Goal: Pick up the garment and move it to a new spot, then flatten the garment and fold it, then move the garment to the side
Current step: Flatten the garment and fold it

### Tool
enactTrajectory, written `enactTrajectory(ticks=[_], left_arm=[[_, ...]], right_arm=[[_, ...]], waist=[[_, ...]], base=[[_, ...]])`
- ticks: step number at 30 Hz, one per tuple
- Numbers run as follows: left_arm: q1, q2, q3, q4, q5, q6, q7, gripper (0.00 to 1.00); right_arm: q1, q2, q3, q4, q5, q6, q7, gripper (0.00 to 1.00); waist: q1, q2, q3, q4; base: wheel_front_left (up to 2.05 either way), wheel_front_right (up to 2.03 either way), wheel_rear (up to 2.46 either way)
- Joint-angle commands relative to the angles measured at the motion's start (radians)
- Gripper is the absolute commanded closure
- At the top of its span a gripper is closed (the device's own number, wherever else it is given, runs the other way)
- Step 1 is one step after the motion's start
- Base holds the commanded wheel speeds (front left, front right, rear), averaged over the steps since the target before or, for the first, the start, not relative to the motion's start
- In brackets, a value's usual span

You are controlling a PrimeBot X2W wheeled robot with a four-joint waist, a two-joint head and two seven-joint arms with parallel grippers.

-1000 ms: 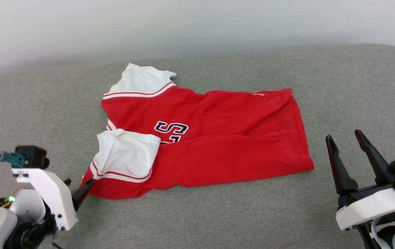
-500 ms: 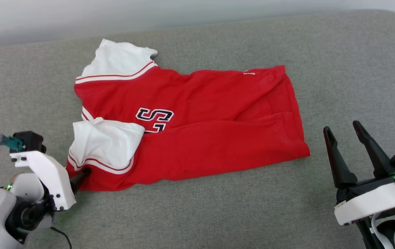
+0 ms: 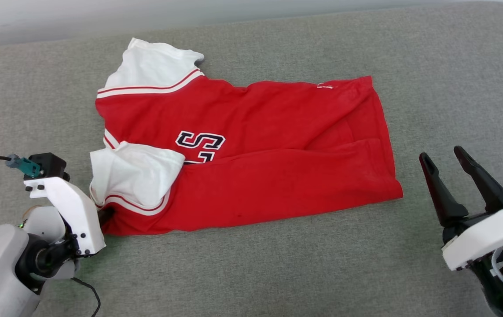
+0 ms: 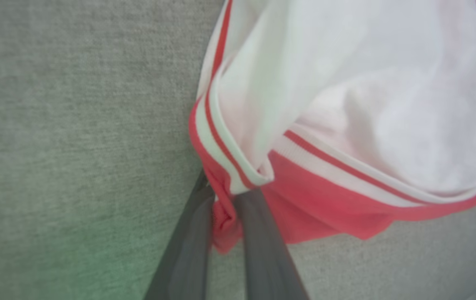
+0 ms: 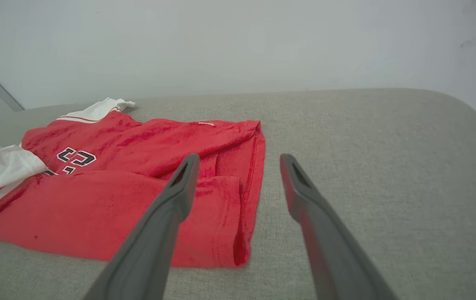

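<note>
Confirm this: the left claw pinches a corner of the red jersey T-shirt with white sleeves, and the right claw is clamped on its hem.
Wrong about the right claw: the head view shows it open, apart from the red jersey T-shirt with white sleeves. The left claw does pinch a corner.

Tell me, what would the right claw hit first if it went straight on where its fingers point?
Probably the grey cushion just beside the hem of the garment; the open right gripper aims along that edge, so one finger might brush red cloth first. Depth is unclear.
</note>
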Motion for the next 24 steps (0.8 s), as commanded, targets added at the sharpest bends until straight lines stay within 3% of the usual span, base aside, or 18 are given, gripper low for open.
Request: enactTrajectory(ticks=[1, 7, 12, 15, 24], left_arm=[[0.054, -0.055, -0.053, 0.008, 0.002, -0.007, 0.010, 1.00], [0.014, -0.018, -0.012, -0.057, 0.022, 0.005, -0.037, 1.00], [-0.012, 0.005, -0.008, -0.138, 0.049, 0.018, -0.040, 1.00], [-0.027, 0.008, -0.014, -0.192, 0.067, 0.033, -0.034, 1.00], [-0.047, 0.003, -0.023, -0.239, 0.087, 0.050, -0.032, 1.00]], right_arm=[[-0.028, -0.020, -0.005, 0.019, 0.046, -0.001, 0.060, 0.00], [-0.101, -0.100, -0.003, 0.099, 0.135, -0.001, 0.335, 0.00], [-0.168, -0.113, 0.016, 0.163, 0.175, -0.001, 0.541, 0.00], [-0.223, -0.092, 0.040, 0.223, 0.170, -0.001, 0.597, 0.00], [-0.257, -0.044, 0.092, 0.433, 0.168, -0.001, 0.622, 0.00]], waist=[[0.0002, 0.0000, -0.011, 0.013], [0.0002, 0.0000, -0.018, 0.046], [0.0002, 0.0000, 0.001, 0.082], [0.0002, 0.0000, 0.025, 0.107], [0.0002, 0.0000, 0.058, 0.132]], base=[[0.00, 0.00, 0.00], [0.00, 0.00, 0.00], [0.00, 0.00, 0.00], [0.00, 0.00, 0.00], [0.00, 0.00, 0.00]])
